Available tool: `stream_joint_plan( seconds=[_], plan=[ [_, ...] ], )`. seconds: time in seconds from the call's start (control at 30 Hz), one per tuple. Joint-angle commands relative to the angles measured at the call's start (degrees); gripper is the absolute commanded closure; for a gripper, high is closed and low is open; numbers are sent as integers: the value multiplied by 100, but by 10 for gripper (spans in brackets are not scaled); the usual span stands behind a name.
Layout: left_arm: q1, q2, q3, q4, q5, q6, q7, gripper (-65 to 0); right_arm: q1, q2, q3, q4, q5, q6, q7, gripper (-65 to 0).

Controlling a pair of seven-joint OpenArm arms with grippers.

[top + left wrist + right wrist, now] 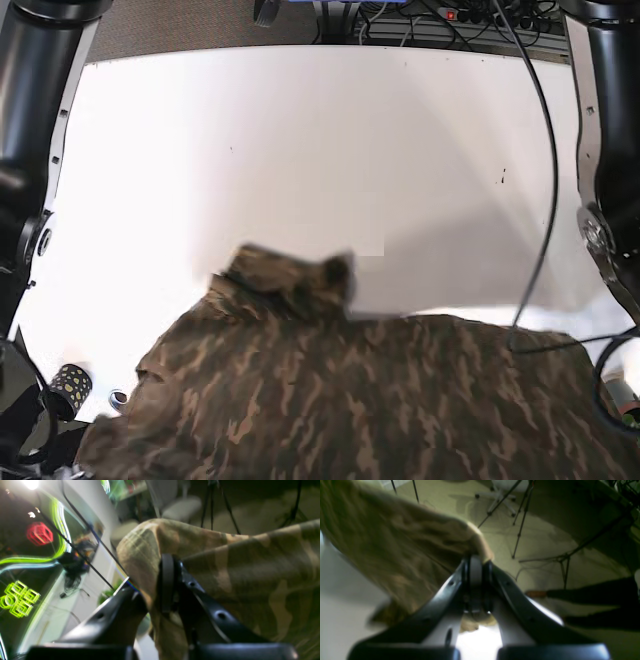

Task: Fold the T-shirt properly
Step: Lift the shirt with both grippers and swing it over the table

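left tool (160, 587) — pinching camouflage T-shirt (250, 567)

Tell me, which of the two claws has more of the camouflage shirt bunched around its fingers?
The left gripper: a thick fold of the T-shirt wraps over it and hangs between its fingers. The right gripper pinches only a thin edge.

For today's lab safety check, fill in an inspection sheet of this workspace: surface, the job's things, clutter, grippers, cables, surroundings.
Surface: white table, far half bare.
Job's things: camouflage T-shirt, lifted and rumpled at the near edge.
Clutter: small dotted roll near the shirt's corner.
Grippers: left gripper shut on the shirt; right gripper shut on the shirt.
Cables: black cable hanging over the table.
Surroundings: tripod legs, office chair, blurred.
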Motion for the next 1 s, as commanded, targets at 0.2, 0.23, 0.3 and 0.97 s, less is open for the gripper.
stream_joint_plan(
  seconds=[0.2,0.23,0.3,0.97],
  plan=[
    [-48,-112,-7,269,46,34,-3,-17,144,154,-81,49,289,-10,-162,0],
    [75,-112,-15,339,37,34,32,-17,144,172,-72,49,342,-10,-171,0],
    [383,-112,-15,533,37,34,32,-17,144,234,-64,58,465,-10,-171,0],
    [3697,205,-437,2432,29,25,243,-15,-2980,497,1387,1332,940,-10,-276,0]
  ],
)
